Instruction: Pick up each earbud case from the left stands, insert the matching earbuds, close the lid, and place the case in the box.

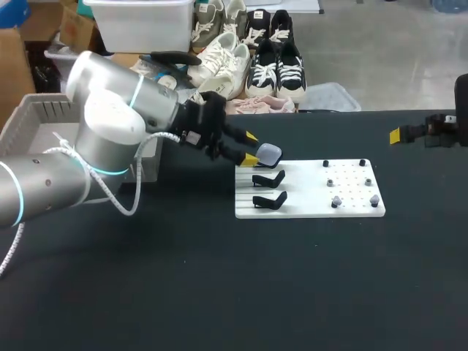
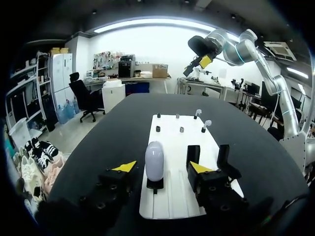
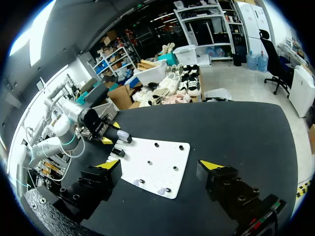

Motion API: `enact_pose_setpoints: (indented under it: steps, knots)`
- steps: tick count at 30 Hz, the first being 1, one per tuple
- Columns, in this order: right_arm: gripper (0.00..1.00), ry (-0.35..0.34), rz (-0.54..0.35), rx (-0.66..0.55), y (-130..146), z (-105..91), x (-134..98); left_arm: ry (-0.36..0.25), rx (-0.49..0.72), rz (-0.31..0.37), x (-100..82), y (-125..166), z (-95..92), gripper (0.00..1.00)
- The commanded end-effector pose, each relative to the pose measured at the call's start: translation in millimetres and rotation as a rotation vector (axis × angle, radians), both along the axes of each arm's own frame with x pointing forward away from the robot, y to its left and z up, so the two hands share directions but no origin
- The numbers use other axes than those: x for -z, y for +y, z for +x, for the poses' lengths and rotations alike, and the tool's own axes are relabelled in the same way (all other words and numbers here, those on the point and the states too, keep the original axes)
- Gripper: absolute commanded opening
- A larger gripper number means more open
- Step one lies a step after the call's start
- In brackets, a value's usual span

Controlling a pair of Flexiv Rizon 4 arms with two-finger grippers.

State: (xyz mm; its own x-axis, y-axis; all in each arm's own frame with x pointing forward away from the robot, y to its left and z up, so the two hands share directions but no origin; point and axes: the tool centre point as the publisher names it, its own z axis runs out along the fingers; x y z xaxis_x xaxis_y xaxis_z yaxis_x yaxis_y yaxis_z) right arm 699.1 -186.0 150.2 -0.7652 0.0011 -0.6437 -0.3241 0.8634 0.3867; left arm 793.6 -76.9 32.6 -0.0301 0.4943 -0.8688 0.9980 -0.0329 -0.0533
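Left arm on station. Left gripper (image 2: 163, 167) faces the earbud case (image 2: 154, 160), which stands on the farthest of the black stands at the left end of the white board (image 1: 307, 210).

- **Case:** its long axis is upright off the stand. It lies just ahead of the fingertips, in line with the gap and a little nearer one finger than the other.
- **Left gripper:** fingers spread wide, nothing held, no contact that I can see on either side.
- **Board:** the two nearer stands (image 1: 269, 180) are bare. The earbuds (image 1: 336, 201) sit on pegs at the board's right end.
- **Right gripper** (image 3: 161, 164)**:** it hangs well off to the right of the board, above the tabletop (image 1: 219, 292), fingers spread and empty. The left arm is plainly the nearer.

Judgement: the next move calls for a short advance so the case sits between the pads, then a squeeze across its narrow width. The box (image 1: 29, 121) sits at the far left.
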Motion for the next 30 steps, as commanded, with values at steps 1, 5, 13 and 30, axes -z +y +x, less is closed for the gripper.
enact_pose_setpoints:
  steps: [1,5,13,30]
  knots:
    - [1.0,0.001,0.002,-0.003,-1,0.9,0,0.005,0.008,0.002,5.4,-4,2.4,0.66]
    - [1.0,0.001,0.002,-0.003,-1,0.9,0,0.008,0.008,0.004,8.0,-8,3.7,0.64]
    - [1.0,0.001,0.002,-0.003,-1,0.9,0,0.009,0.005,0.004,9.7,-15,8.5,0.58]
    - [1.0,0.001,0.002,-0.003,-1,0.9,0,0.006,-0.001,0.004,17.4,-21,14.1,0.49]
